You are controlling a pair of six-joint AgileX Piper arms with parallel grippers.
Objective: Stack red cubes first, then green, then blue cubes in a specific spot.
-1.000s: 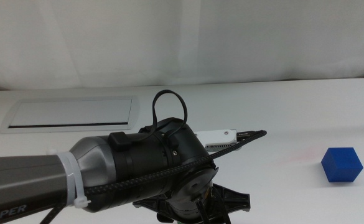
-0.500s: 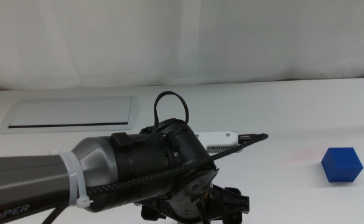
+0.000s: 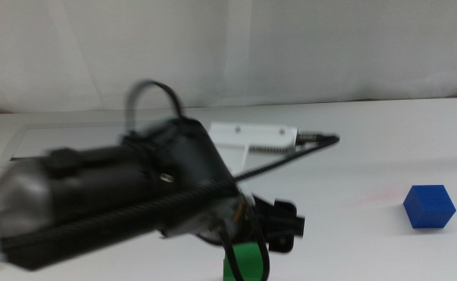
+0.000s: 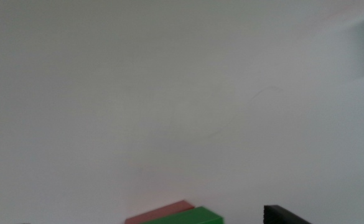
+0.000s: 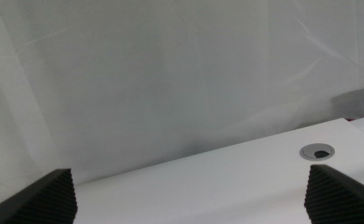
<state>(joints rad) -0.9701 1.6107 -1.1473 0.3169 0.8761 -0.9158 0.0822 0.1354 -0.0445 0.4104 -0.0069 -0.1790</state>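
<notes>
The left gripper, blurred, hangs just above the green cube; it is open. The red cube touches the green one. The right gripper is spread wide, empty. The blue cube sits well apart on the white worktop.

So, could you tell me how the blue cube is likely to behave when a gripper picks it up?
The blue cube looks solid with flat faces and sharp edges, so it probably stays rigid and won't roll. Its matte surface should give parallel jaws fair grip. Sitting flat on the table, it seems unlikely to tip.
</notes>
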